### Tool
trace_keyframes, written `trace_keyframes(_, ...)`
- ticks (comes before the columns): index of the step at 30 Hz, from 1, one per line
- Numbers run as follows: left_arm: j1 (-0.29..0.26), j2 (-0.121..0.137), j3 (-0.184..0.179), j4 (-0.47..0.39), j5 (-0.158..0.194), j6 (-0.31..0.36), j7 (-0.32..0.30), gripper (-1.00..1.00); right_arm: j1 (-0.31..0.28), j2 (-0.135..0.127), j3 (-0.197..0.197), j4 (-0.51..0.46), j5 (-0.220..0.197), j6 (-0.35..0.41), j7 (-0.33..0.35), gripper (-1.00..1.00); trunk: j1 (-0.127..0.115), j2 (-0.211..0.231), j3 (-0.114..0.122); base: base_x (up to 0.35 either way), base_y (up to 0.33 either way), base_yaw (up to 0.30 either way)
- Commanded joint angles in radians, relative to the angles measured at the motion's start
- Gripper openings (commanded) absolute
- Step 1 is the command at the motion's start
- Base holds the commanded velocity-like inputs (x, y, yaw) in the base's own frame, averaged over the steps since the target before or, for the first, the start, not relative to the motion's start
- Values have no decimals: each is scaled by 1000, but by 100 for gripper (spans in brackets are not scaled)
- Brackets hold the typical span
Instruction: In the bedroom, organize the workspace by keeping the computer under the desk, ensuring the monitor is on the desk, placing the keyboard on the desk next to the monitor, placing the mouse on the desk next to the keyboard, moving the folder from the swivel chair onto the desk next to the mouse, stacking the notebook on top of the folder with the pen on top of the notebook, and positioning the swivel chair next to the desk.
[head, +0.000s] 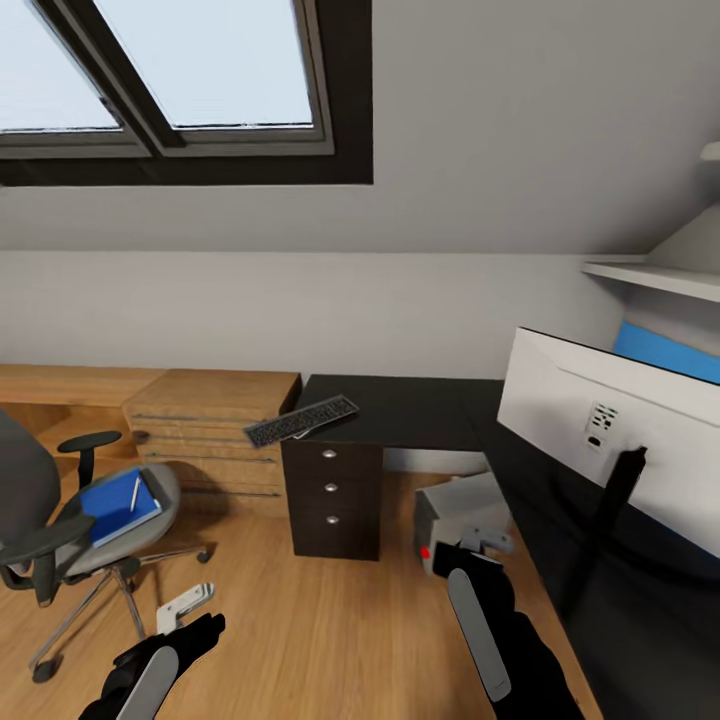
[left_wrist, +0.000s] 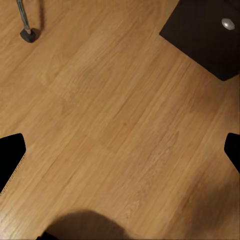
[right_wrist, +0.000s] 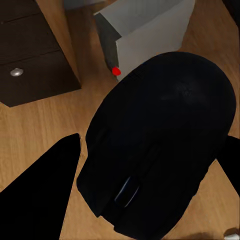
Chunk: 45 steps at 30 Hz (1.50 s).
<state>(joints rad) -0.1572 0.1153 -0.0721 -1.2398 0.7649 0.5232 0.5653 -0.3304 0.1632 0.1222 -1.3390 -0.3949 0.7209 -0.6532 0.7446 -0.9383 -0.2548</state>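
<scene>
Carrying the mouse to the desk looks like the step in hand; the next move calls for lifting the right arm over the desk edge and setting the mouse down beside the keyboard.

Head view: the right gripper hangs low over the wood floor by the desk front, something dark at its tip, just in front of the computer, a light-grey box with a red dot standing under the desk. The keyboard, slim and dark, lies skewed on the desk's left end with one end overhanging the corner above the drawer unit. The monitor stands on the right wing, white back toward the camera. The swivel chair sits well apart at left, with the blue folder and the white pen on its seat. The left gripper is low; its spread is unclear here.

Left wrist view: the fingers sit wide apart at the frame sides, only floor between them, nothing held.

Right wrist view: the fingers flank a black, rounded, glossy mouse and grip it.
</scene>
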Motion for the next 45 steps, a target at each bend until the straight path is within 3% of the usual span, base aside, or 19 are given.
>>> trace_keyframes(1,-1,1,-3,-1,10,0,10,100,-1,0,1,-1,-10,2,-10,-100,1,-1,-1,292,203,3)
trace_keyframes(8,-1,1,-3,-24,10,-11,10,100,0,-2,1,-1,-7,-20,-8,-100,1,-1,-1,303,179,1)
trace_keyframes(14,-1,1,-11,-84,-9,-135,5,100,10,-2,2,-2,-3,-61,-8,-100,1,-1,-1,310,160,0)
trace_keyframes(17,28,4,-32,-204,-35,-171,4,100,12,-2,2,-2,-2,-65,-8,-100,1,-1,-1,311,158,0)
trace_keyframes(19,108,6,-43,-311,-50,-181,4,100,12,-3,2,-1,-1,-67,-8,-100,1,-1,-1,311,155,0)
trace_keyframes(21,156,7,-46,-361,-57,-183,4,100,13,-4,2,0,0,-67,-8,-100,1,-1,-1,311,154,0)
trace_keyframes(25,171,10,-46,-377,-59,-177,9,100,13,-4,2,-2,3,-67,-10,-100,1,-1,-1,313,144,0)
trace_keyframes(32,173,7,-65,-375,-59,-83,11,100,13,-4,2,-4,4,-67,-14,-100,1,-1,-1,319,80,0)
trace_keyframes(45,173,4,-80,-372,-59,-74,11,100,13,-5,1,-6,4,-76,-15,-100,1,-1,-2,326,3,0)
